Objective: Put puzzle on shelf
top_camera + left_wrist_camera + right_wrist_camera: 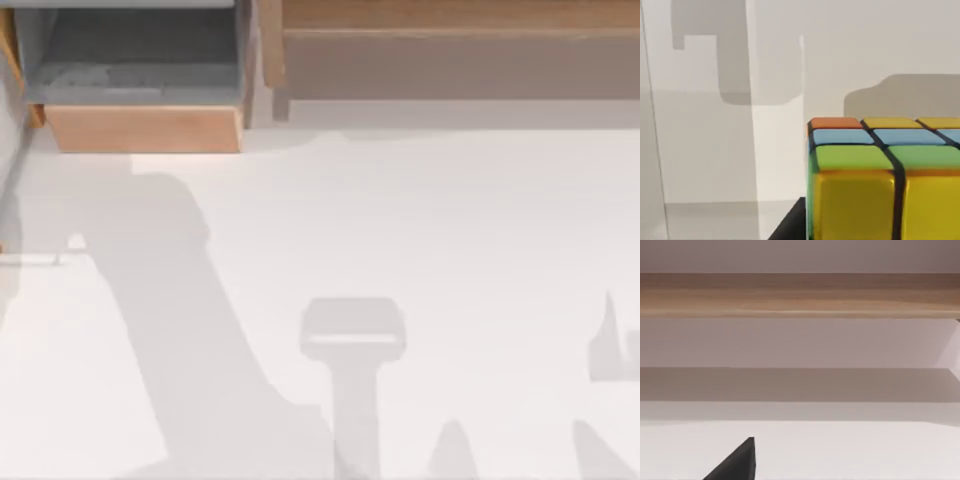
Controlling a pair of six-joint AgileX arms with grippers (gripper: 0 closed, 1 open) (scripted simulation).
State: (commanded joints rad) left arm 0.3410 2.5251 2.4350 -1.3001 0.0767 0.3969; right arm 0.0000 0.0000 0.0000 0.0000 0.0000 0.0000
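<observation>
While the worktop [420, 230] lies white under the top view, the shelf [450, 60] is seen along its far edge toward the right corner, and a grey-lined box [140, 90] with a wooden front is set at the far left corner. Near the left wrist camera, the puzzle [880, 175] is seen very close, with yellow, green, blue and orange squares; whether it is gripped by the left hand cannot be told. A dark finger tip [737, 462] of the right hand is seen facing the shelf's raised front edge [800, 295], though whether that hand is open or closed cannot be told. The puzzle is judged light, rigid and smooth-faced, so slipping is likely; hold is best taken on two opposite flat faces, squarely, away from the corners.
</observation>
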